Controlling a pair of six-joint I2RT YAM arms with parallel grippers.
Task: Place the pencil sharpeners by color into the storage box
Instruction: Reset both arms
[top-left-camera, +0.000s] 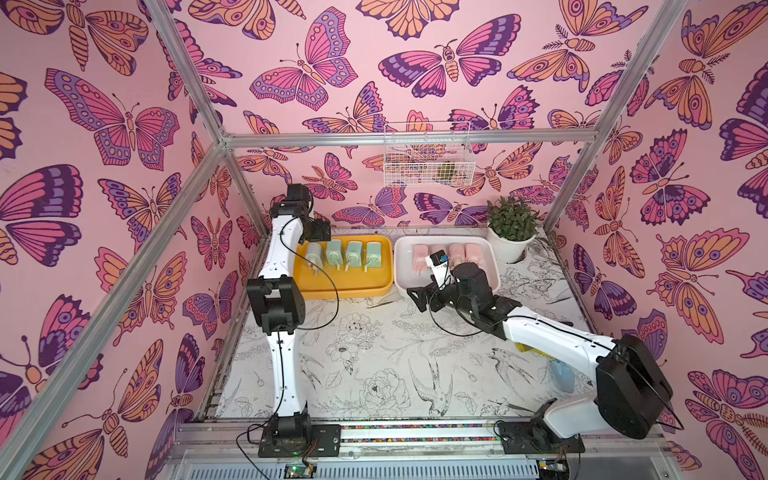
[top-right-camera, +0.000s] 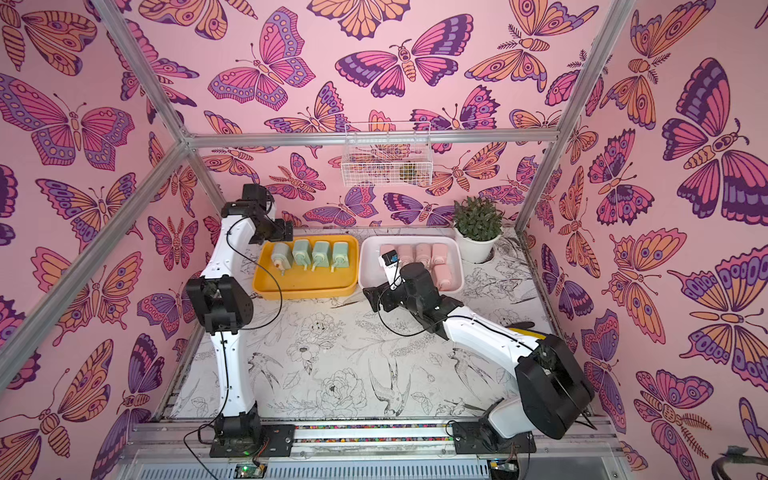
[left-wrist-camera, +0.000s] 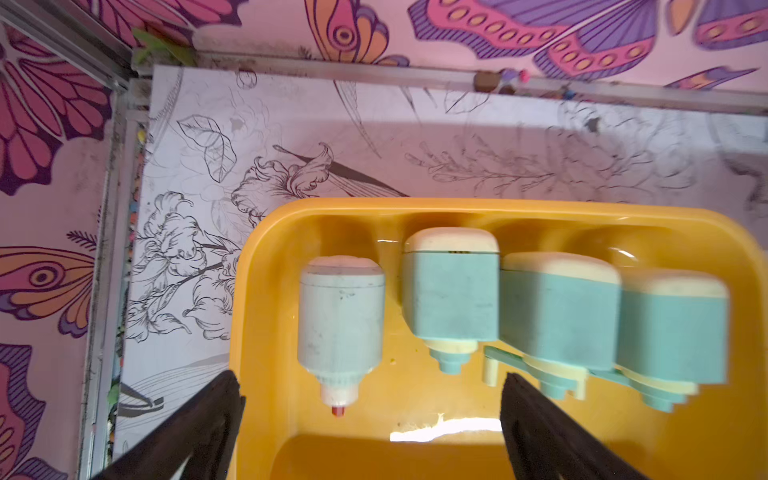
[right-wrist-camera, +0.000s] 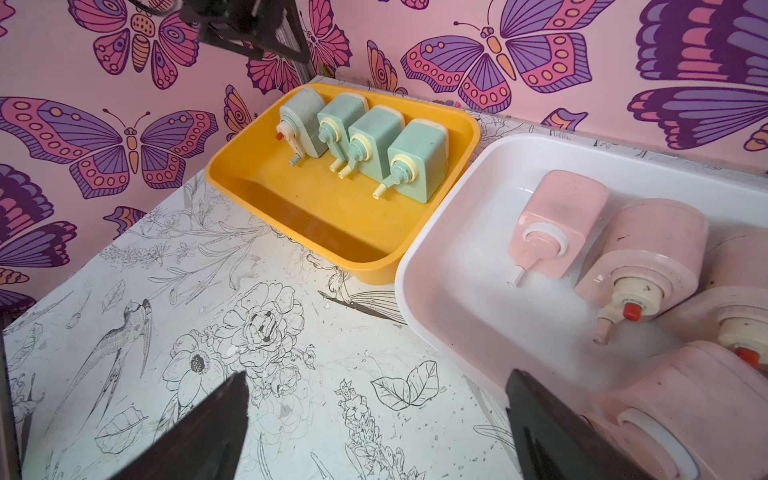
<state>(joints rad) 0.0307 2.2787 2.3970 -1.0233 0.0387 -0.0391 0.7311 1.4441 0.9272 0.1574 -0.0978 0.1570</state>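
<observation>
Nearest the camera, the two arm bases sit at the front edge of the desk (top-left-camera: 374, 361), whose sketched flower-and-bird surface is bare through the middle. Beside the right arm's forearm lie one yellow piece (top-left-camera: 524, 347) and one pale blue flat item (top-left-camera: 562, 374), both partly hidden by the arm. Farther back, the right gripper (right-wrist-camera: 374, 432) hangs over the desk at the near edge of the white tray (top-left-camera: 401, 266), its jaws spread wide with nothing between them. Beyond it stand two trays, side by side and just touching at their near corners in the right wrist view. The white tray holds the pink sharpeners (top-left-camera: 457, 254); four show in a row along its far side in the top right view, and more lie nearer, under the arm, so the full count cannot be told. The yellow tray (top-left-camera: 345, 286) holds four green sharpeners (top-left-camera: 344, 254) in one row along its far wall, cranks toward the camera; the leftmost is paler and rounder than the other three. The left gripper (left-wrist-camera: 370, 419) hovers above that leftmost one, jaws wide apart and touching nothing. At the far right corner stands one potted plant (top-left-camera: 512, 226), and on the back wall hangs one wire basket (top-left-camera: 428, 153).
</observation>
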